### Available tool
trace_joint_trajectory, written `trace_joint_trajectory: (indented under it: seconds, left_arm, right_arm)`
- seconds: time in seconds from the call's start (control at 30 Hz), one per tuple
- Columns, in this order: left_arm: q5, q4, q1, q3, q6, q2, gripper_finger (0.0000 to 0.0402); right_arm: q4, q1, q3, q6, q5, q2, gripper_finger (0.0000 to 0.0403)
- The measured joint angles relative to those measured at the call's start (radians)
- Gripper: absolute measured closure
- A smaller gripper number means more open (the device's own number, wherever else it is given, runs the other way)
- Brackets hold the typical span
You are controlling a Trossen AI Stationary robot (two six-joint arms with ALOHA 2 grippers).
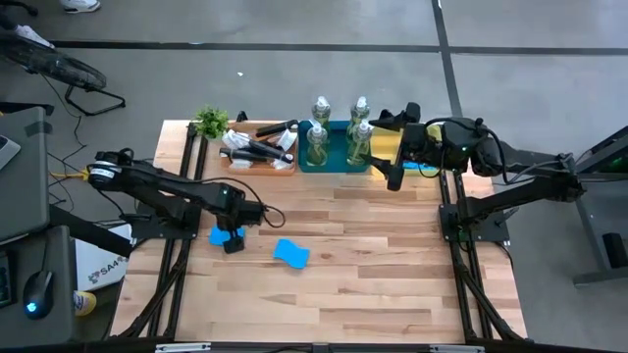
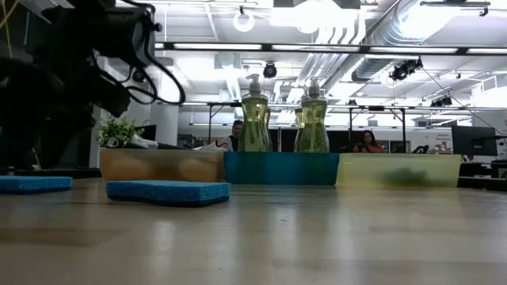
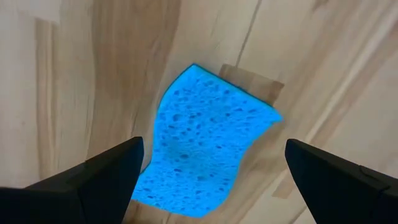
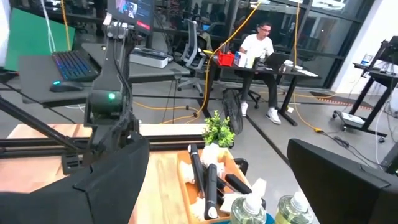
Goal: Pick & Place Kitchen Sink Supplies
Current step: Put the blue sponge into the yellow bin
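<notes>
Over the near-left part of the bench (image 1: pixel 392 284), the left gripper (image 1: pixel 232 239) hangs spread wide above a blue sponge (image 3: pixel 205 143), gripping nothing.

A second blue sponge (image 1: pixel 291 253) lies flat just beside it toward the middle. Along the far edge, the bottles (image 1: pixel 339 137) of yellow-green liquid stand upright in a teal bin (image 2: pixel 281 168), the black brushes (image 1: pixel 257 147) lie in an orange-brown tray (image 2: pixel 158 165), and a yellow bin (image 2: pixel 396 169) sits under the right gripper (image 1: pixel 394 176), which is also open and empty.

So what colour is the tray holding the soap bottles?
Teal blue tray, clearest in the low view.
</notes>
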Motion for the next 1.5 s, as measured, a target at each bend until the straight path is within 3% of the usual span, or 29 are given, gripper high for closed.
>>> trace_joint_trajectory:
  seconds: [0.43, 0.57, 0.83, 1.17, 1.3, 1.5]
  left_arm:
    - [-0.049, 0.05, 0.002, 0.002, -0.003, 0.163, 0.0029]
    - [-0.033, 0.057, 0.002, 0.005, -0.003, 0.197, 0.008]
    - [0.007, 0.068, 0.003, 0.005, -0.054, 0.207, 0.022]
    - [0.04, 0.085, 0.003, 0.104, -0.077, 0.212, 0.0367]
    - [0.013, 0.084, 0.003, 0.199, -0.06, 0.212, 0.0393]
    - [-0.132, 0.087, 0.003, 0.411, -0.028, 0.212, 0.0372]
  right_arm:
    - [-0.001, 0.021, 0.0, 0.003, -0.027, 0.0, 0.0027]
    - [-0.008, 0.035, 0.0, 0.002, -0.027, 0.0, 0.0027]
    - [-0.056, 0.051, 0.0, 0.01, -0.019, 0.0, 0.0027]
    - [-0.307, 0.051, 0.0, 0.248, -0.021, -0.019, 0.0027]
    - [-0.43, 0.051, 0.0, 0.338, -0.025, -0.009, 0.0027]
    - [-0.459, 0.051, 0.0, 0.411, -0.041, 0.003, 0.0027]
